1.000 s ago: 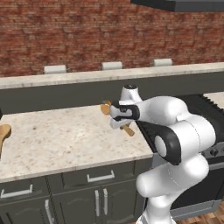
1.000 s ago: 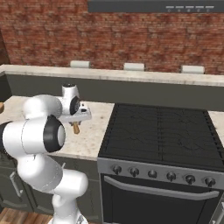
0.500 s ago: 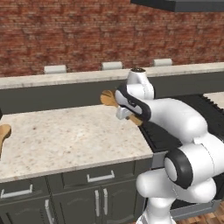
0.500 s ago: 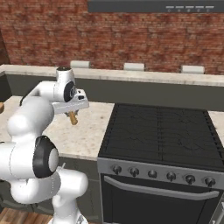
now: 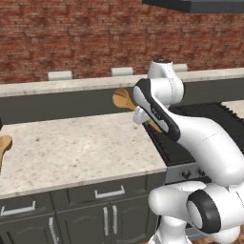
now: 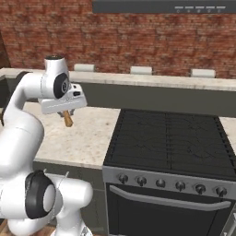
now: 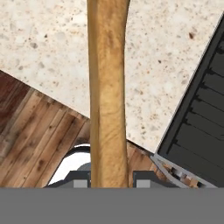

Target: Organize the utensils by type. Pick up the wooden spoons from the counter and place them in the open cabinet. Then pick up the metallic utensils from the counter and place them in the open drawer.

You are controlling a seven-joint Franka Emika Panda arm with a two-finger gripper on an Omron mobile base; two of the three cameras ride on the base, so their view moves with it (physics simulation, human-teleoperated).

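Note:
My gripper is shut on the handle of a light-brown wooden spoon and holds it in the air above the counter's right end. The round bowl points up and left, and the handle slants down to the right. In the right base view the handle end of the spoon pokes out below the gripper. The hand view looks along the spoon handle clamped in the gripper, over the counter. A second wooden spoon lies at the counter's far left edge. The cabinet and drawer are in view; metallic utensils are out of view.
A black stove adjoins the counter on the right, with its grate in the hand view. Behind the counter runs a raised beige ledge under a brick wall. Dark cupboard fronts with silver handles sit below.
The arm has stretched upward and carried the wooden spoon higher above the counter, still in the same grip.

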